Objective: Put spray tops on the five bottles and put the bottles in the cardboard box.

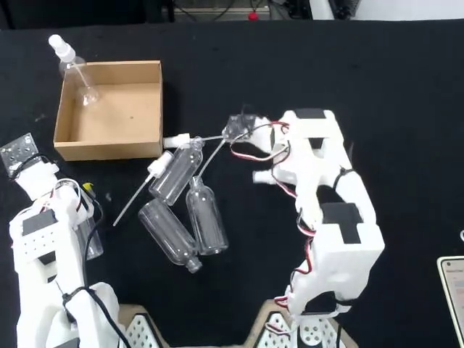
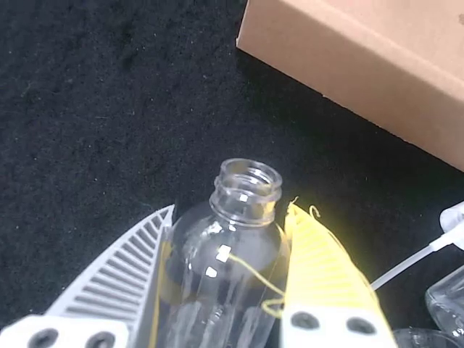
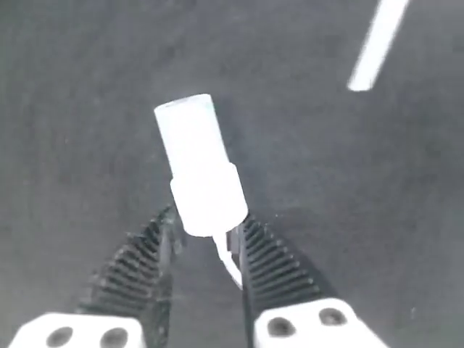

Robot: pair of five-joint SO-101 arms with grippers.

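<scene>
Both arms loaded: bottle in the left, spray top in the right.

Left fingers (image 2: 299, 233) closed on an open bottle (image 2: 248, 181) just below its neck, by the desk's (image 1: 406, 80) left edge, near the cardboard box (image 1: 109, 149). Right fingers (image 3: 255, 248) clamped on a white spray top (image 3: 196, 152) by its tube, nozzle end away from the wrist, around mid-desk. Box sits toward the far left corner, with one capped bottle (image 1: 76, 71) leaning in its far-left corner. Three bottles (image 1: 206, 217) lie clustered mid-desk, off the box's near right corner. A second spray top (image 1: 159, 167) lies by the mouth of one — tube trailing toward the left edge.
</scene>
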